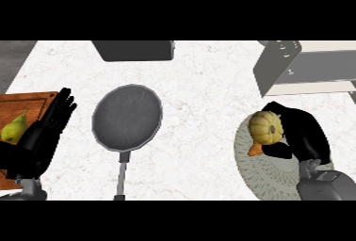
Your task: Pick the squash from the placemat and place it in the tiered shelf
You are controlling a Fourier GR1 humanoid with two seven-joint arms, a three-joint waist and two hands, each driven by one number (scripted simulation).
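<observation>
Two hands show. The right hand [300,134] curls round the squash [266,127], holding it at the far left edge of the placemat [261,176], near right. The shelf [292,70] stands far right. The left hand [43,134] rests open, fingers straight, over a board [28,104] bearing a pear [14,129]. A pan [127,117] lies mid-counter.

The counter [201,94] looks like pale, smooth, veined marble, and on it lies a matt dark-grey pan [128,117] with a metal-looking handle. At the left a reddish board [28,101] shows wood grain. At the right the round placemat [268,174] looks woven and rough, the ribbed squash [266,127] matt yellow.
</observation>
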